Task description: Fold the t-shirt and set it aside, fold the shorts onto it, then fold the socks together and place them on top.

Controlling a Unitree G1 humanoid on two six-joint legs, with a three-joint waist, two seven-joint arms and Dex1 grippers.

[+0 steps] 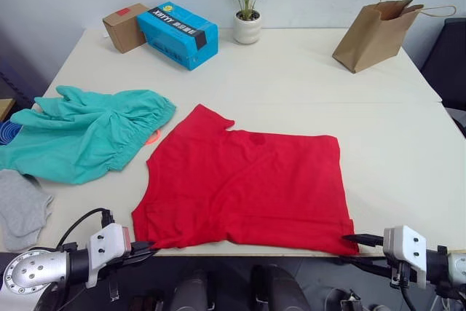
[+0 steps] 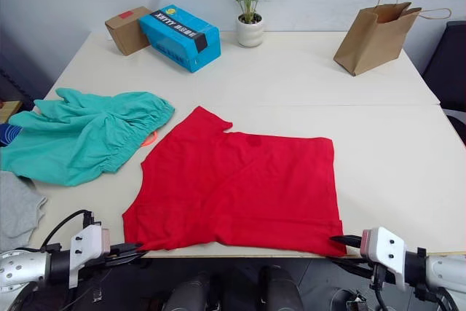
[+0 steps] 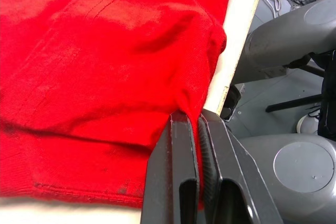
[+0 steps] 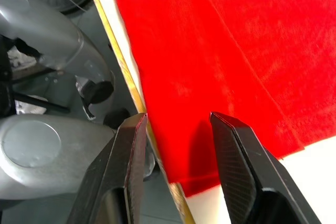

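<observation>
The t-shirt point(image 1: 244, 187) is spread at the table's point(image 1: 393, 143) near edge; its corner is pinched by the left gripper point(image 3: 197, 129), while the right gripper point(image 4: 178, 124) is held open astride the hem

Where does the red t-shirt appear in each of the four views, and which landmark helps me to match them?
Left eye view: t-shirt, centre, near edge.
Right eye view: the same, centre.
Left wrist view: its hem pinched by the left gripper.
Right wrist view: its corner between the open fingers of the right gripper.
Shared landmark: the table's near edge.
</observation>
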